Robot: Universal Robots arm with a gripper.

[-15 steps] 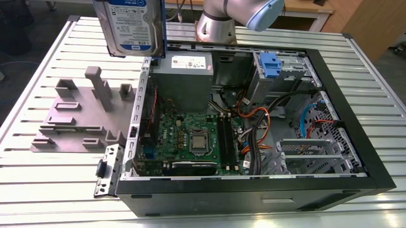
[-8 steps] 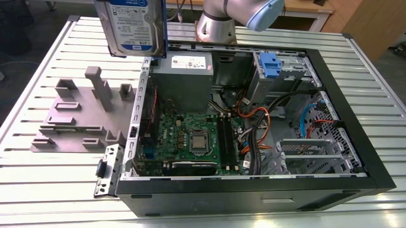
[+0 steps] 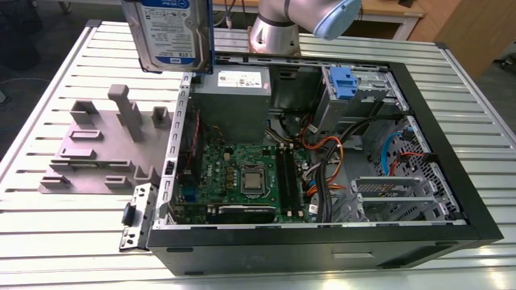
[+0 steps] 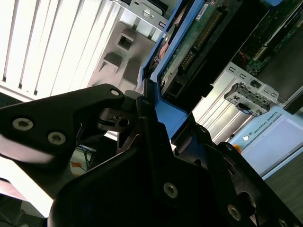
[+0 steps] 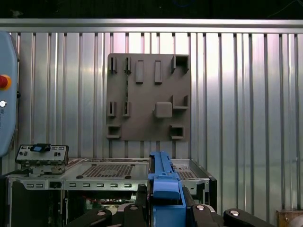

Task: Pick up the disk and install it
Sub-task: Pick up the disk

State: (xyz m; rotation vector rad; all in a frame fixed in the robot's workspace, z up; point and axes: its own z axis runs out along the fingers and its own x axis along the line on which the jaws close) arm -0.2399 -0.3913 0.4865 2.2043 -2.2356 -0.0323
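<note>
One disk [image 3: 171,33] held aloft, not yet installed.
Gripper [image 5: 165,208] fingers pinch its blue frame; seating in case [image 3: 322,248] likely needs alignment.

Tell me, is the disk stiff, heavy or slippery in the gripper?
The disk is probably stiff: it hangs flat, unbent. Its metal body suggests weight for its size. The gripper grips smooth plastic, so it may slip.

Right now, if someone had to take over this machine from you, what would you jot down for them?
End effector: shut on the disk, gripping its blue frame.
Disk: upright in the air, seen above the far corner of the open computer case, at the exterior view's left.
Done: disk picked up.
Left: the install; the disk is not in the case yet.
</note>
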